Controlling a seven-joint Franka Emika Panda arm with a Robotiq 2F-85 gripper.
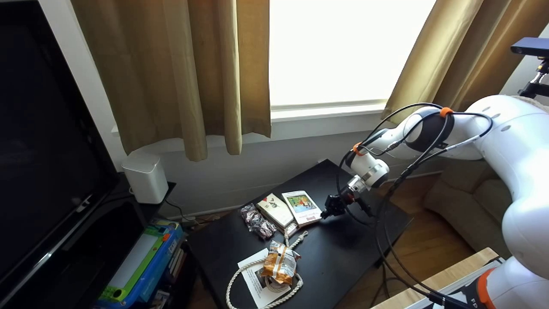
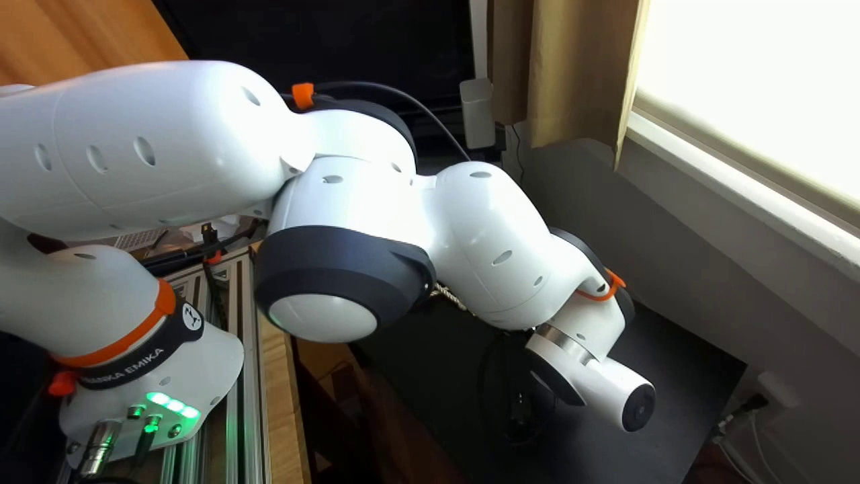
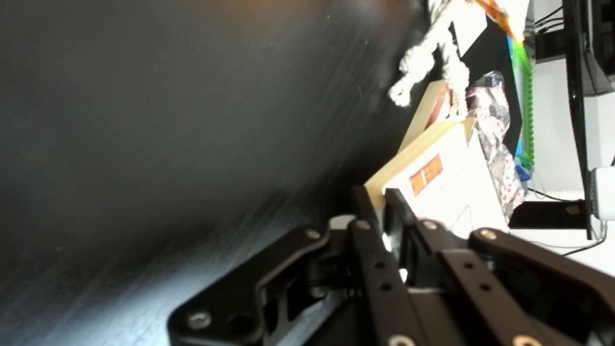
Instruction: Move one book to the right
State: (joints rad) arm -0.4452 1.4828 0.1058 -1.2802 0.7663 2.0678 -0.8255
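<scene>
The jaws look closed on 1 corner of the picture-covered book (image 1: 302, 207), just beside the pale book (image 1: 276, 209) near the edge of the table (image 1: 330, 253) by the wall (image 1: 291, 155), so gripping seems done, with the shift right and release remaining.

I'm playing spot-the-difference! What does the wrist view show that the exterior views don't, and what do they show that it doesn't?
Only the wrist view: the gripper close up, its jaws near each other at the corner of the book. They pinch it.
Only the exterior views: the bright window, a tan curtain and the robot's white arm.
All share the black table and pale rope. The book also shows in an exterior view.
</scene>
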